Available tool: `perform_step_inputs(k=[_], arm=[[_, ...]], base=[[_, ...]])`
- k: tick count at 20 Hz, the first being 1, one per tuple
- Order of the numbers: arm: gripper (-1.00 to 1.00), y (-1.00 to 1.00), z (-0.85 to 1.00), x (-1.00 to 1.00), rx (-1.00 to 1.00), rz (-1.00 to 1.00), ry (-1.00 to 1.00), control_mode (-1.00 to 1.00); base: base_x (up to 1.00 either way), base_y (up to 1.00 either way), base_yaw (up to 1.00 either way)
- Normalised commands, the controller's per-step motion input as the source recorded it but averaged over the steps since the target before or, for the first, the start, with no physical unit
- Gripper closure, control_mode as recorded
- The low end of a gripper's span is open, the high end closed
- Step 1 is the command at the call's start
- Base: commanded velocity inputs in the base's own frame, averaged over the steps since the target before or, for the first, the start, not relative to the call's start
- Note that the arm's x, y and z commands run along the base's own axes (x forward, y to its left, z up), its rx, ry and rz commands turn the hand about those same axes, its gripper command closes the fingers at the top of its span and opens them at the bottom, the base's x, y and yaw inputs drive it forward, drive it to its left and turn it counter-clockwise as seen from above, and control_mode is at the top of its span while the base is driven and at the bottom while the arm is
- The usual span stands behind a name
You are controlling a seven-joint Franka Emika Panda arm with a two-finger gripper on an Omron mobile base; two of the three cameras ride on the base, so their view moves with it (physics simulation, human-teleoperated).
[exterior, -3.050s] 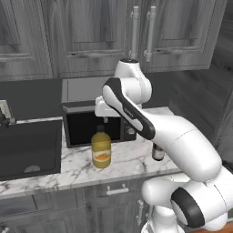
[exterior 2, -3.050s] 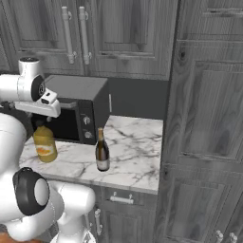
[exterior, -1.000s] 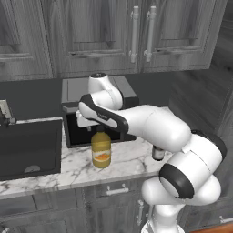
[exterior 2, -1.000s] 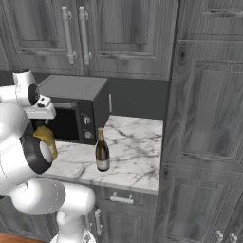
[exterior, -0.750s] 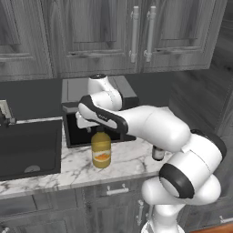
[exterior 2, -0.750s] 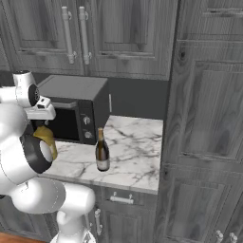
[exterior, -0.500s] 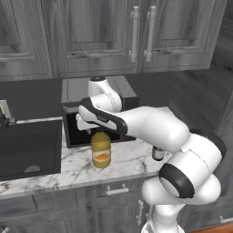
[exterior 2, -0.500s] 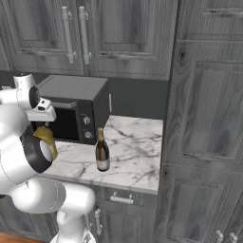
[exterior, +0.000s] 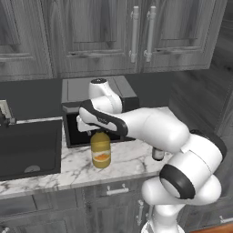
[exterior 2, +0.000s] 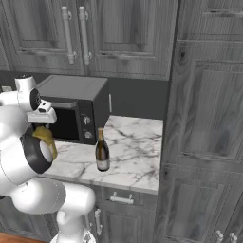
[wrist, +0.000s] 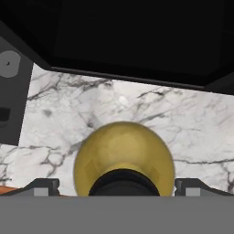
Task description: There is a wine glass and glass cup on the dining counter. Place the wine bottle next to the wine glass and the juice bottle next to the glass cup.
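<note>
The squat yellow juice bottle (exterior: 100, 152) (exterior 2: 46, 137) stands upright on the marble worktop in front of the microwave. My gripper (exterior: 97, 130) (exterior 2: 42, 124) hangs straight above it and is open. In the hand view the gripper (wrist: 118, 186) has a fingertip on each side of the black cap and yellow shoulders of the juice bottle (wrist: 123, 155), without touching them. The slim dark wine bottle (exterior 2: 101, 152) stands upright further right on the worktop, apart from the gripper. The wine glass, glass cup and dining counter are out of view.
A dark microwave (exterior: 73, 91) (exterior 2: 71, 90) stands right behind the juice bottle, close to my hand. A black sink (exterior: 27, 150) lies to the left. Bare marble (exterior 2: 137, 152) stretches right of the wine bottle up to a tall cabinet (exterior 2: 204, 118).
The hand has swung left and come down over the juice bottle's cap. Over the last second it sank only slightly. Both bottles stayed put.
</note>
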Motion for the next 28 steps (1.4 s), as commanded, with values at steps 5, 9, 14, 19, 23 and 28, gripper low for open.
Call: perform_step_inputs(k=[5, 9, 14, 19, 23, 28], arm=[[-1.0, 0.0, -0.01, -0.07, 0.0, 0.0, 0.0, -1.0], [-1.0, 0.0, -0.03, -0.04, 0.0, 0.0, 0.01, -1.0], [1.0, 0.0, -0.12, 0.0, 0.0, 0.0, 0.07, -1.0], [1.0, 0.0, -0.16, 0.0, 0.0, 0.0, 0.09, -1.0], [1.0, 0.0, -0.03, -0.01, 0.0, 0.0, 0.03, -1.0], [1.0, 0.0, 0.35, -0.19, 0.0, 0.0, -0.01, -1.0]], base=[[0.0, 0.0, 0.0], [0.0, 0.0, 0.0], [0.0, 0.0, 0.0], [0.0, 0.0, 0.0], [0.0, 0.0, 0.0], [0.0, 0.0, 0.0]])
